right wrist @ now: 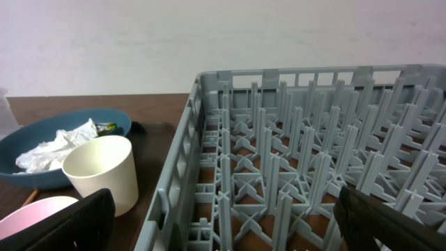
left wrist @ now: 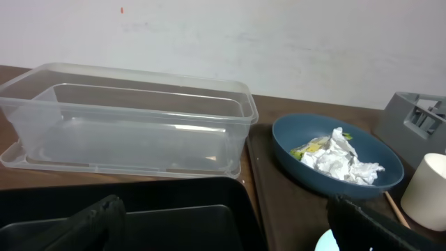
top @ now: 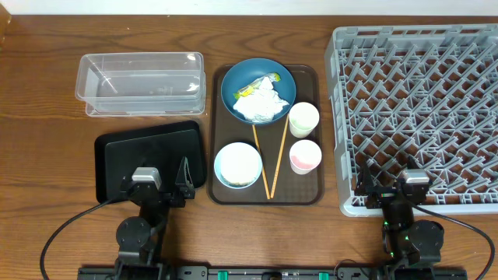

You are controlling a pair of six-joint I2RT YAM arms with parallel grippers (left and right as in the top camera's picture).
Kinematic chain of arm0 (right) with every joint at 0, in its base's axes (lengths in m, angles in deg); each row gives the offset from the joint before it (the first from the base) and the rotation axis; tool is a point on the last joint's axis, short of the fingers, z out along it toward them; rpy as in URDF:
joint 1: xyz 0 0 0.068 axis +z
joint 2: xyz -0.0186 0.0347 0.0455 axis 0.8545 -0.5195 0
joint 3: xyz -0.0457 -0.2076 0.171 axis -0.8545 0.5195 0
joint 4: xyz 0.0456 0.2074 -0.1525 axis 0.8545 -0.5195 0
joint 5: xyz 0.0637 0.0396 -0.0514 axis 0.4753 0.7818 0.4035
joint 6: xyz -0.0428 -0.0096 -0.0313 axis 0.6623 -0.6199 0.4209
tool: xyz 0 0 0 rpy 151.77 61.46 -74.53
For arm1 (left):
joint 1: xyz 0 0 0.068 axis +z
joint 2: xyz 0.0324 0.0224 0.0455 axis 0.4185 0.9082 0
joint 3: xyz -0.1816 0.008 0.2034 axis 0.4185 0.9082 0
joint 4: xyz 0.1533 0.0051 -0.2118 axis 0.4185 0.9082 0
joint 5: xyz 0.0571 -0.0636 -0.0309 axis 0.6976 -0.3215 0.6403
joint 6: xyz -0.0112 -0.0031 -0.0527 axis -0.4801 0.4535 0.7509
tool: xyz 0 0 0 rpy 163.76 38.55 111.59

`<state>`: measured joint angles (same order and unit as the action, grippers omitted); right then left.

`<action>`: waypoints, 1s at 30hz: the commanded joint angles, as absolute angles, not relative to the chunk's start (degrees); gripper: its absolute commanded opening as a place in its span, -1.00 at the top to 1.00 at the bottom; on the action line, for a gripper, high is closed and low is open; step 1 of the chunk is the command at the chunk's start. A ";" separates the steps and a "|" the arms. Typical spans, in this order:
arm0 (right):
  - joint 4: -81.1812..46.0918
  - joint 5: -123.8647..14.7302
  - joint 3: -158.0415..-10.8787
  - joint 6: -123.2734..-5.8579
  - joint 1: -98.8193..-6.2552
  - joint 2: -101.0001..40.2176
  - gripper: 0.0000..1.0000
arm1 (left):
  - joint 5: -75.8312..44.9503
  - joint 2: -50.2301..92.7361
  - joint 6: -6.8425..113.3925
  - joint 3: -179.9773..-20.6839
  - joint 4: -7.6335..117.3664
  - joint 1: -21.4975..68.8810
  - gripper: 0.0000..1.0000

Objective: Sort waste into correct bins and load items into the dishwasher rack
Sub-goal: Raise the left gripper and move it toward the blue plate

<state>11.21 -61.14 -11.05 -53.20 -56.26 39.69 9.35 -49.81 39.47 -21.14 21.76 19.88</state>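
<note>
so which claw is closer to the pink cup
Right. The right claw is at a corner of the grey plastic rack, just right of the pink cup; the left claw is over the shallow black tray, left of the small light-blue bowl.

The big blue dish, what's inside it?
A crumpled white paper napkin lies inside the dark-blue dish, with a yellow-green scrap at its edge. Whatever is under the napkin is covered, so it cannot be seen.

A brown serving tray (top: 299,187) lies at the centre of the dark wooden worktop (top: 47,117). Black cables (top: 68,224) loop at seven and five o'clock. A white wall (left wrist: 279,42) stands at twelve o'clock.
</note>
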 commanded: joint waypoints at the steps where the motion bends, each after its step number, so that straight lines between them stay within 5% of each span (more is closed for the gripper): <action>1: 11.12 -61.09 -10.90 -52.74 -55.83 39.76 -0.99 | 9.89 -50.06 39.12 -20.68 24.50 20.07 -0.90; 30: 11.16 -61.75 -11.62 -54.40 -55.85 39.74 -0.98 | 9.85 -45.81 42.44 -23.68 24.52 20.07 -0.90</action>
